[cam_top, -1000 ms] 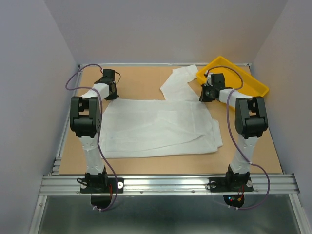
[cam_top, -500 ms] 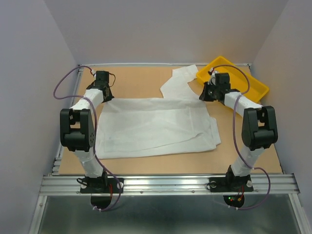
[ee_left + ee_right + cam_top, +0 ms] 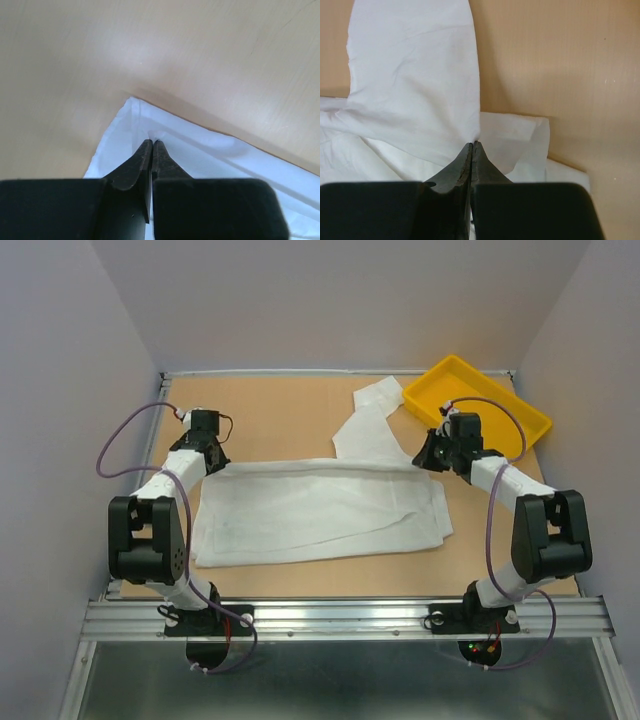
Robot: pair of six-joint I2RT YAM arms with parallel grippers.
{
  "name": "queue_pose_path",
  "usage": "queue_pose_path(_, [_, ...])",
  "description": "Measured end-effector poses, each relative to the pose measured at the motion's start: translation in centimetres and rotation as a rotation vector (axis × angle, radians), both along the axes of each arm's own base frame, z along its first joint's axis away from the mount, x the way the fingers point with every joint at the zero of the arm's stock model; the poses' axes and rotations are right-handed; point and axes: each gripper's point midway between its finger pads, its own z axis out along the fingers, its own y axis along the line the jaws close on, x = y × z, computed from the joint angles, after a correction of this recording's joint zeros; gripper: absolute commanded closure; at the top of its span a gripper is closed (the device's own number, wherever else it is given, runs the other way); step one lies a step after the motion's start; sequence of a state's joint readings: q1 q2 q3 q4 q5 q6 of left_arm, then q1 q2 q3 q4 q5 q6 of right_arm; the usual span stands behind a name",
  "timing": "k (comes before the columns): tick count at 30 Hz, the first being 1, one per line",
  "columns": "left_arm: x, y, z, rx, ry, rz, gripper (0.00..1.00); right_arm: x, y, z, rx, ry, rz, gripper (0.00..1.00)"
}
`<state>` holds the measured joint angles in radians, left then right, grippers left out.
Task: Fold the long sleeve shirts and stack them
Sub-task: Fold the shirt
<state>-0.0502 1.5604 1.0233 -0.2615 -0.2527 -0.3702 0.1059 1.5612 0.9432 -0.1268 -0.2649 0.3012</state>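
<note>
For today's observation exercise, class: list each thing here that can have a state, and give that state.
white shirt, flat on the table, partly folded over, one sleeve lying unfolded at the far side.
left gripper, shut on the shirt's far left corner.
right gripper, shut on the shirt's far right edge.
yellow tray, upright, nothing visible in it.

Far edge of shirt (image 3: 320,510) nearer, perhaps folded.

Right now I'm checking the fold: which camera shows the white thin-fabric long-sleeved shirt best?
Top external: the white thin-fabric long-sleeved shirt is seen almost whole, spread on the table. Left wrist shows only one corner; right wrist only a sleeve and an edge.
</note>
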Motion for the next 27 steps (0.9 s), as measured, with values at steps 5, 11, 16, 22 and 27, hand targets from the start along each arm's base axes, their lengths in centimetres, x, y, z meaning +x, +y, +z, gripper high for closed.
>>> queue_pose_path(5, [-1.6, 0.0, -1.4, -0.007, 0.018, 0.003, 0.8, -1.8, -0.1, -1.8, 0.015, 0.046, -0.024, 0.99])
queue_pose_path(11, [-3.7, 0.1, -3.0, -0.009, 0.062, 0.011, 0.55, -3.9, -0.5, -4.1, 0.022, 0.112, -0.065, 0.87])
queue_pose_path(16, [-4.1, 0.1, -2.1, -0.015, 0.028, 0.028, 0.32, -5.2, -0.8, -4.8, 0.024, 0.134, -0.087, 0.71])
queue_pose_path(22, [-4.2, -0.1, 1.5, -0.037, -0.094, 0.019, 0.22, -5.4, -0.5, -2.1, 0.049, 0.057, -0.071, 0.62])
queue_pose_path(27, [-3.2, -1.2, 5.1, -0.092, -0.227, -0.018, 0.23, -5.2, 0.3, 0.4, 0.062, -0.02, -0.014, 0.62])
